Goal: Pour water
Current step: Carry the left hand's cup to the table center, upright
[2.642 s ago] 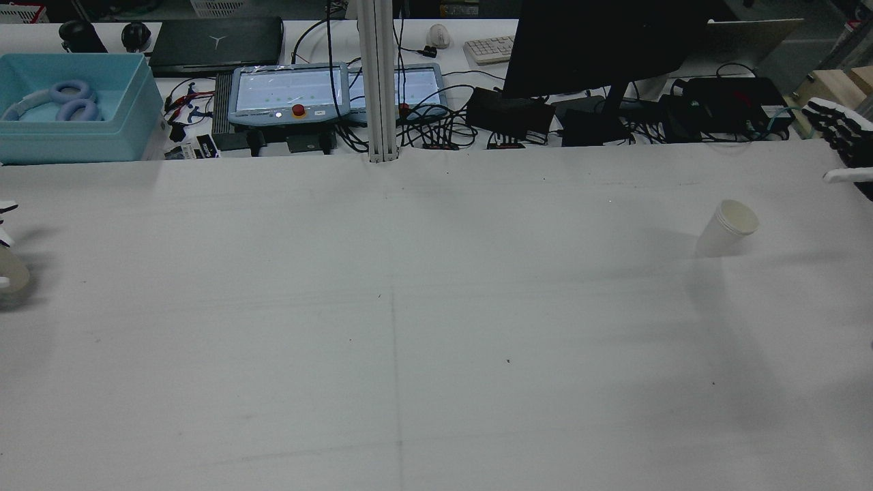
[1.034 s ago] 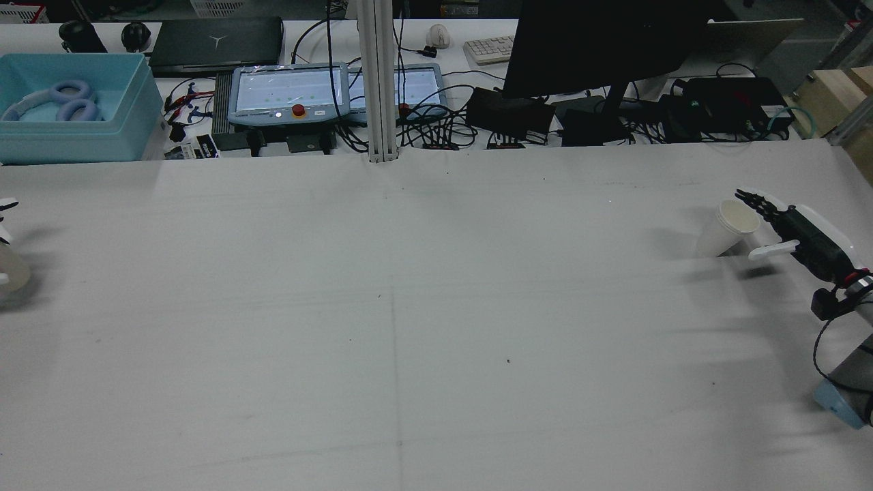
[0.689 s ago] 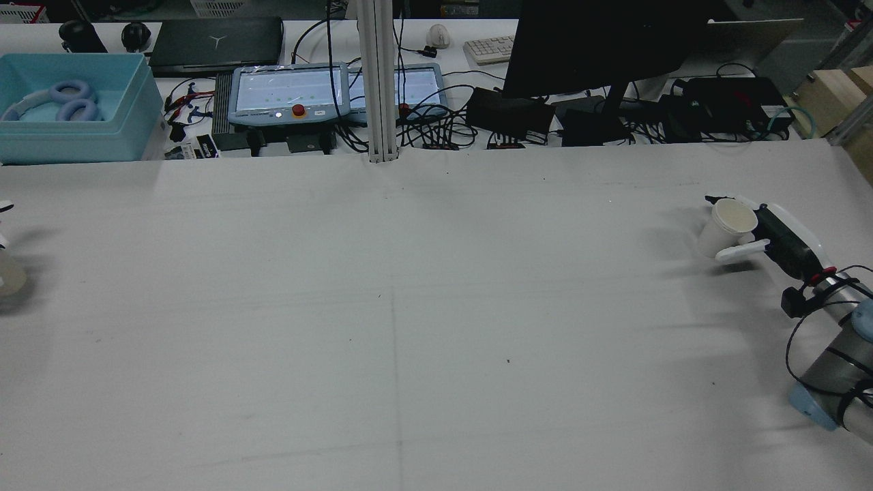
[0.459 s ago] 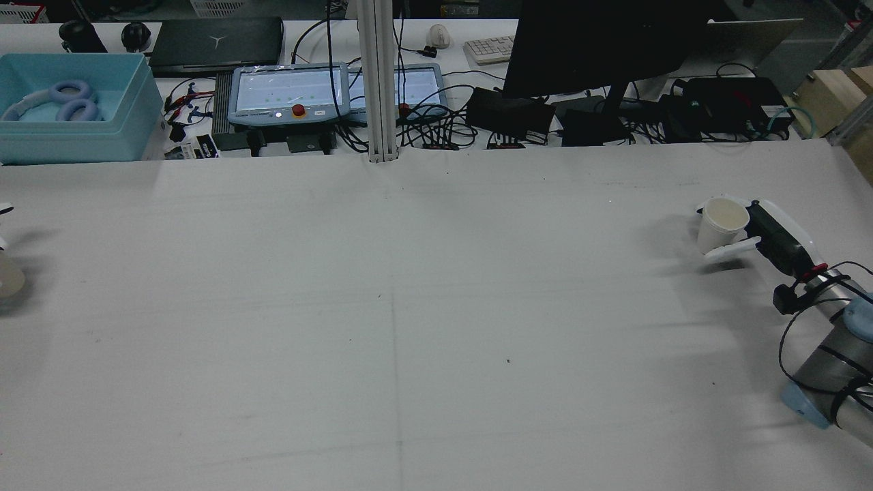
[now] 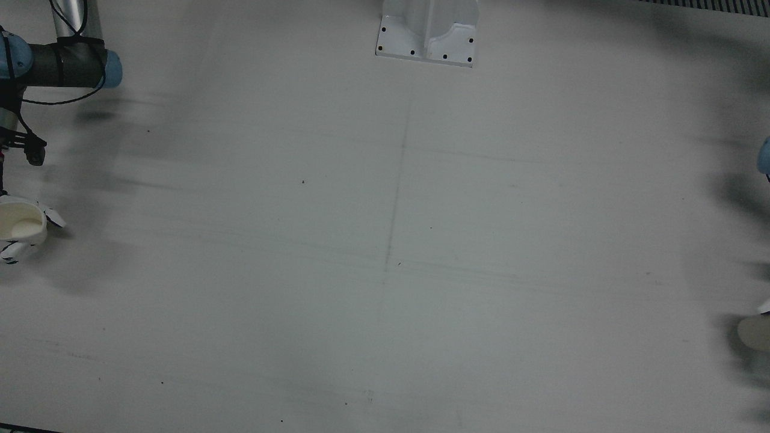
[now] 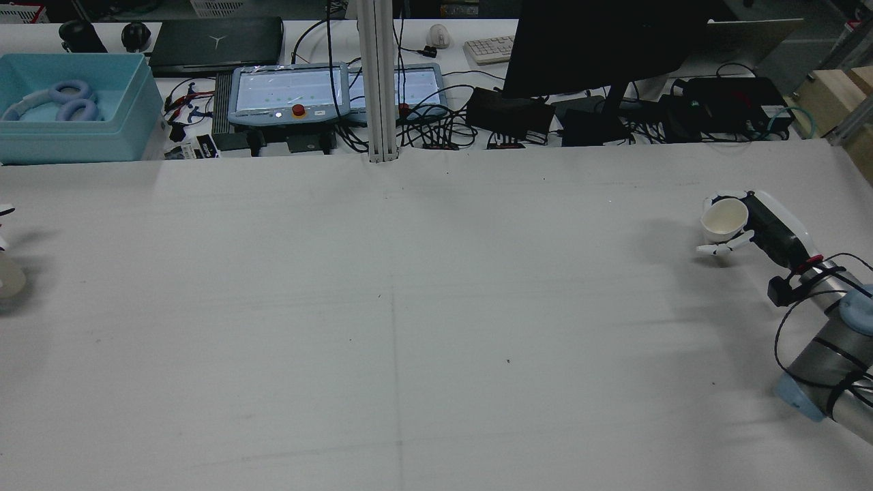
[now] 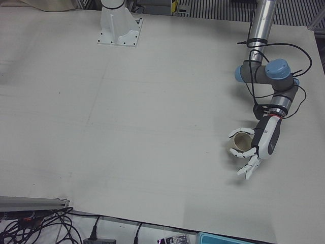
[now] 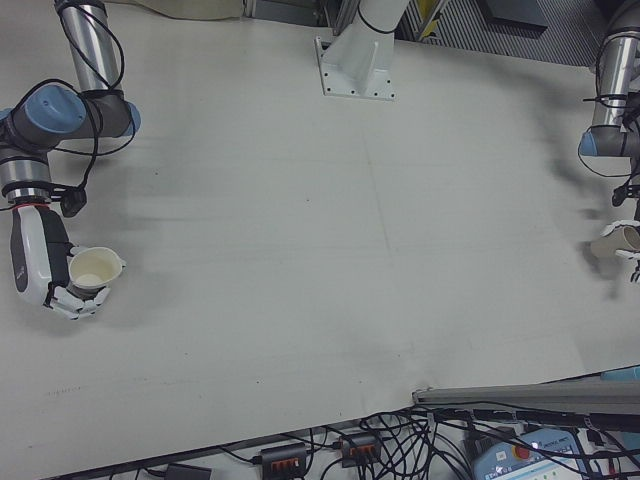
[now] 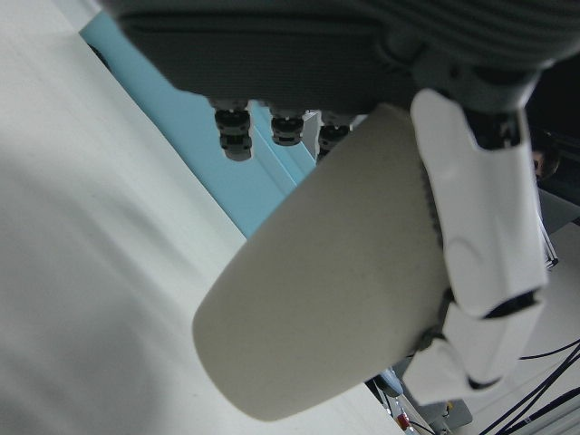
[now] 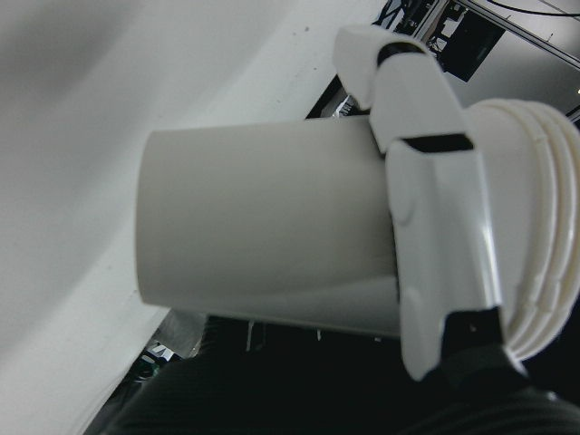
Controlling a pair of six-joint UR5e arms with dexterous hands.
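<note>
Two white paper cups are in play. My right hand [image 6: 767, 228] is shut on one cup [image 6: 725, 219] at the right side of the table; its mouth faces up. The same hand [image 8: 40, 262] and cup [image 8: 92, 268] show in the right-front view, and the cup [image 10: 272, 245] fills the right hand view. My left hand [image 7: 261, 142] is shut on the other cup [image 7: 241, 142], with some fingers spread below it. That cup [image 6: 8, 276] sits at the left edge of the rear view and fills the left hand view [image 9: 326, 272]. No water is visible.
The white table [image 6: 409, 307] lies between the two hands. A central post [image 6: 379, 82] stands at its far edge. Behind it are a light blue box [image 6: 71, 109], two tablet pendants [image 6: 286, 92], a dark monitor [image 6: 600, 48] and cables.
My right hand came in from the right edge, reached the cup and closed its fingers around it; the cup shifted a little left. The left hand and its cup barely moved.
</note>
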